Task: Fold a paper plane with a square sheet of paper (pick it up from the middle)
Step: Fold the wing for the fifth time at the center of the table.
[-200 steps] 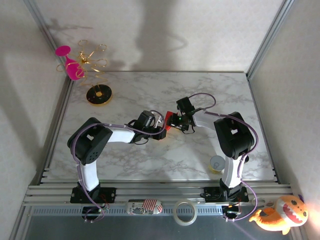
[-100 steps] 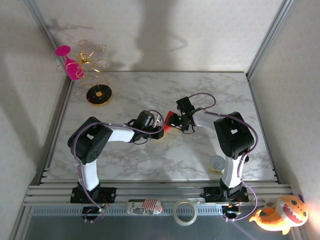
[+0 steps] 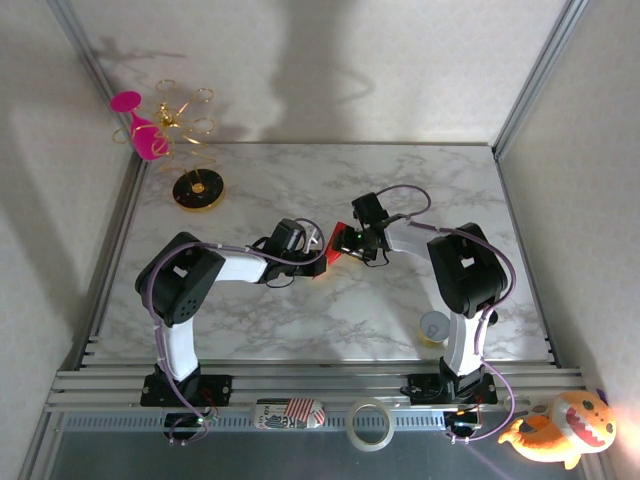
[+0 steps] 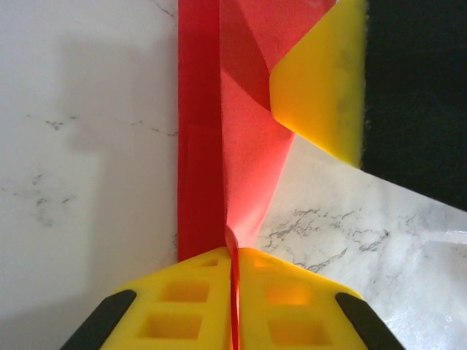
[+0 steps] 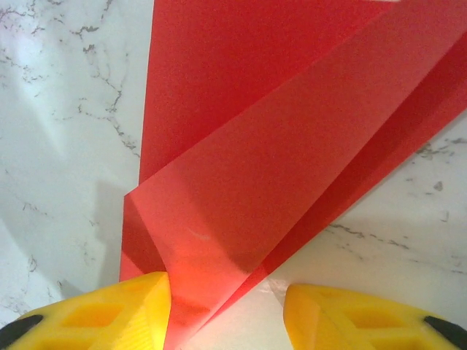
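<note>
- Writing and labels: the small round cup [image 3: 433, 327], on the table [image 3: 420, 180] well behind the right hand [image 3: 345, 243] and beside that arm's base, carries a dark mark on top. It is too small to read.
- The red-and-white striped object [image 3: 290, 412] on the front rail, well behind both hands, has a pattern but no lettering I can make out.
- The red paper [image 3: 333, 254] is plain, with no print on either face in the wrist views.
- Left hand [image 4: 235, 255]: the yellow pads are pressed together with a thin red edge pinched between them, so it is clamped on the red paper [image 4: 244, 146].
- From that pinch the paper runs straight ahead of the left hand. There is a darker folded strip on the left and a lighter flap spreading to the right.
- A yellow finger [image 4: 321, 80] of the right hand overlaps the far right part of that flap.
- Right hand [image 5: 226, 292]: the fingers stand apart. A folded corner of the red paper [image 5: 292, 146] reaches down between them and lies against the left-in-view finger. The other finger is clear of it, over bare marble.
- Ahead of the right hand the paper fans out in layered creased panels.
- Top view: the left hand [image 3: 318, 262] and right hand face each other, just apart, with the paper between them on the table.
</note>
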